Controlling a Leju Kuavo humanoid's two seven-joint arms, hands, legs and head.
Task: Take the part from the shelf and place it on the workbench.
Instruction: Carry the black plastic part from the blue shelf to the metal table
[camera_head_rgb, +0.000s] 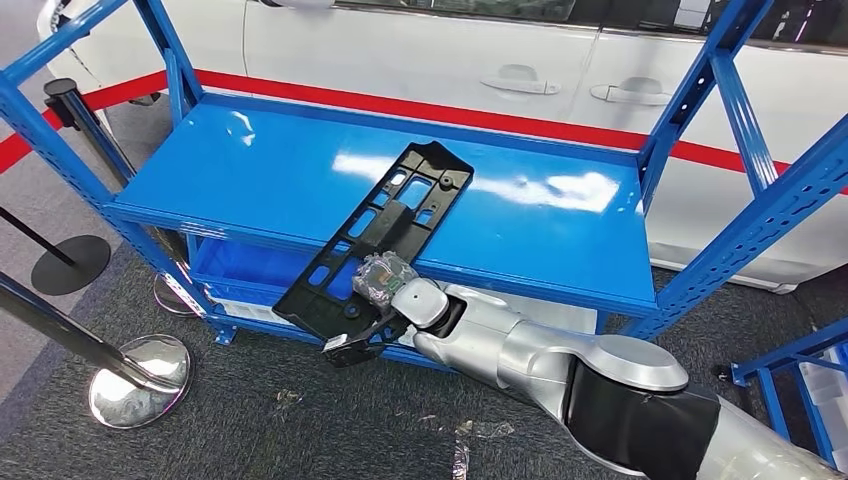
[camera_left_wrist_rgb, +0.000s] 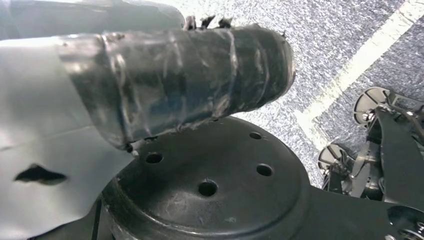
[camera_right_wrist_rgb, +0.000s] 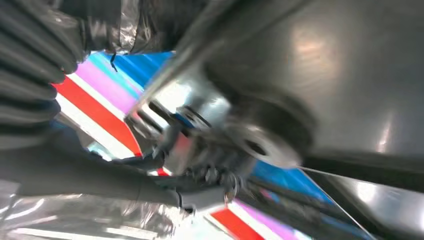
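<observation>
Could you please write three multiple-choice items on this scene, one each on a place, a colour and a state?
1. Where does the far end of the black part lie?
A. On the shelf's top deck
B. On the floor
C. On the white car

2. What colour is the shelf?
A. Yellow
B. Blue
C. Green

3. What is the right hand doing?
A. Hanging open at the robot's side
B. Resting flat on the deck
C. Gripping the near end of the part

Answers:
1. A: in the head view the part's upper end lies over the blue deck while its lower end juts past the front edge.
2. B: the deck and the uprights are all blue.
3. C: the hand is closed around the part's lower end, in front of the shelf's edge.
</observation>
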